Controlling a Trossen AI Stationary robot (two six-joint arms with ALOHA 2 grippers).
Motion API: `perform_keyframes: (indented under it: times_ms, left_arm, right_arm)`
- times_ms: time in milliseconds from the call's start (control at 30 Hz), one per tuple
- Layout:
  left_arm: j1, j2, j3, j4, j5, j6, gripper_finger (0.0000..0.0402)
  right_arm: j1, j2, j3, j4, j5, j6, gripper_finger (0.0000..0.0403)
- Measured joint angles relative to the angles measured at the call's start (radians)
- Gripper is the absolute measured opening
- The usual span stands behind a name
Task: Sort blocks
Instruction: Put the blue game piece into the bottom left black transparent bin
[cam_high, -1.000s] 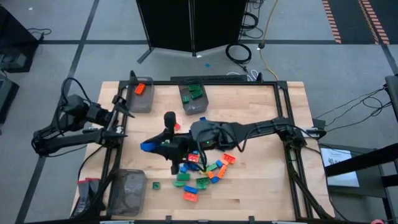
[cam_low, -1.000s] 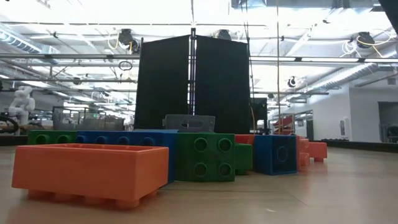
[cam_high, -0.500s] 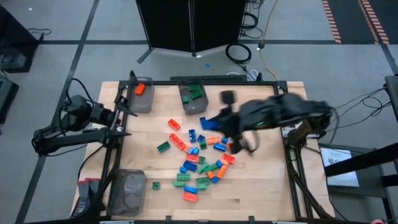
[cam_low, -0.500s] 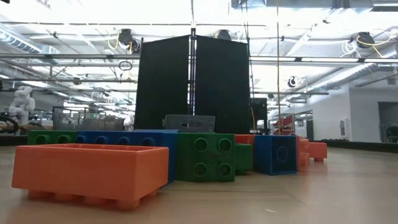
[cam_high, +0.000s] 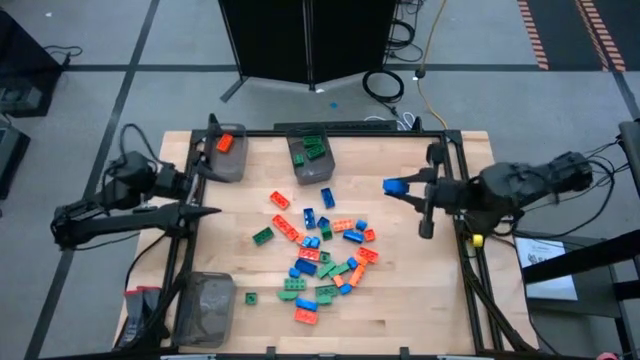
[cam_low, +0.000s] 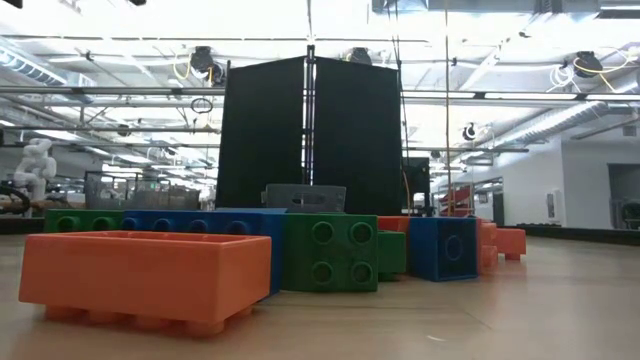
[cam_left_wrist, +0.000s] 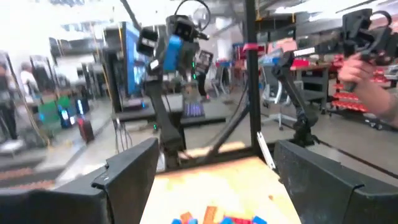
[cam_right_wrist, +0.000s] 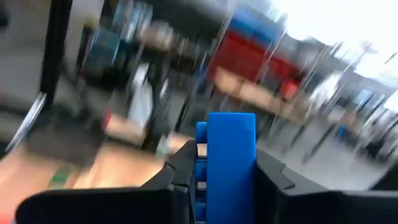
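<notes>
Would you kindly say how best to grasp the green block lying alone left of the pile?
Probably across its long side walls, straight down from above: the green block lies flat and apart, leaving bare table either side for the fingers.
</notes>
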Motion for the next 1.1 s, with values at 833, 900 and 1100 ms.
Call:
perform_keyframes:
  times_ms: [833, 900, 1100]
  left_arm:
    - [-0.260, 0.489, 0.000, 0.367, -0.276, 0.218, 0.0322]
    - [-0.266, 0.511, 0.000, 0.420, -0.280, 0.218, 0.0322]
    - [-0.268, 0.561, 0.000, 0.538, -0.281, 0.237, 0.0322]
  right_arm:
    - [-0.276, 0.684, -0.205, 1.285, -0.559, 0.198, 0.0076]
    - [-0.278, 0.720, -0.166, 1.283, -0.586, 0.206, 0.0076]
    - [-0.276, 0.818, -0.047, 1.282, -0.663, 0.200, 0.0076]
